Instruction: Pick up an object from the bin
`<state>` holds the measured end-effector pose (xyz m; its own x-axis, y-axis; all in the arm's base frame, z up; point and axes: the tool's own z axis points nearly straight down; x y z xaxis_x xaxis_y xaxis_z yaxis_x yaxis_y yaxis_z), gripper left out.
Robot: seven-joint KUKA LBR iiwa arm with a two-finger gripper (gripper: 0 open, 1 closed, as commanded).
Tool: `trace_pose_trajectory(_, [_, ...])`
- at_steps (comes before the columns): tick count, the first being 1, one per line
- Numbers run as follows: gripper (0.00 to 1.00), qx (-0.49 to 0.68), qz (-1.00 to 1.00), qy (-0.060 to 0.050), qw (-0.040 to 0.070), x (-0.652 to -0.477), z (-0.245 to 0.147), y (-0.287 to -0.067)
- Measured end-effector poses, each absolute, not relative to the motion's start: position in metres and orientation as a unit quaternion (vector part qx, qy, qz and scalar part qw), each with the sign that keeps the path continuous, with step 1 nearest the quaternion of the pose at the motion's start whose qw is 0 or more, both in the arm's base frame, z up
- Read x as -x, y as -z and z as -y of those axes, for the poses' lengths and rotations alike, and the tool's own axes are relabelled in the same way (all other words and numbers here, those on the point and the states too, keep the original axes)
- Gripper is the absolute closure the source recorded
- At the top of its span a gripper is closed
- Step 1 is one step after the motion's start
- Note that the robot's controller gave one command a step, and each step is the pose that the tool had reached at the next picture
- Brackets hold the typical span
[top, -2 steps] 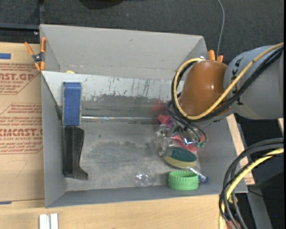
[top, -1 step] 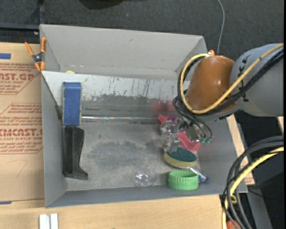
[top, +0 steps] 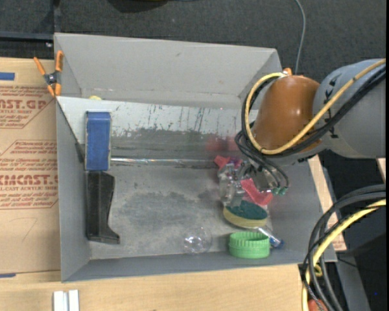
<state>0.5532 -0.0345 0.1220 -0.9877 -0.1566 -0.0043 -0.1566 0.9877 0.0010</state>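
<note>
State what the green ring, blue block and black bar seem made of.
Green ring: likely plastic, matte, ridged rim like a jar lid. Blue block: possibly plastic or foam; flat, even colour. Black bar: maybe rubber or plastic, dull, no shine.

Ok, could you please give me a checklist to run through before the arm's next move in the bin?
1. End effector down in the right part of the bin: ok.
2. One target singled out between the yellow disc with green top and the pink piece: cannot tell.
3. Something held in the end effector: cannot tell.
4. Green ring lid lying apart from the end effector: ok.
5. Blue block and black piece far off by the left wall: ok.
</note>
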Motion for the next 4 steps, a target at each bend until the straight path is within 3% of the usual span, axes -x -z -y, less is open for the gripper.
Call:
trace_pose_trajectory(1, [1.0, 0.082, -0.997, -0.002, -0.004, -0.554, 0.034, -0.144])
trace_pose_trajectory(2, [1.0, 0.108, -0.994, 0.0, 0.003, -0.567, 0.025, -0.173])
trace_pose_trajectory(3, [1.0, 0.124, -0.992, 0.0, 0.003, -0.533, 0.035, -0.135])
trace_pose_trajectory(4, [0.0, 0.188, -0.982, 0.0, 0.009, -0.571, 0.03, -0.167])
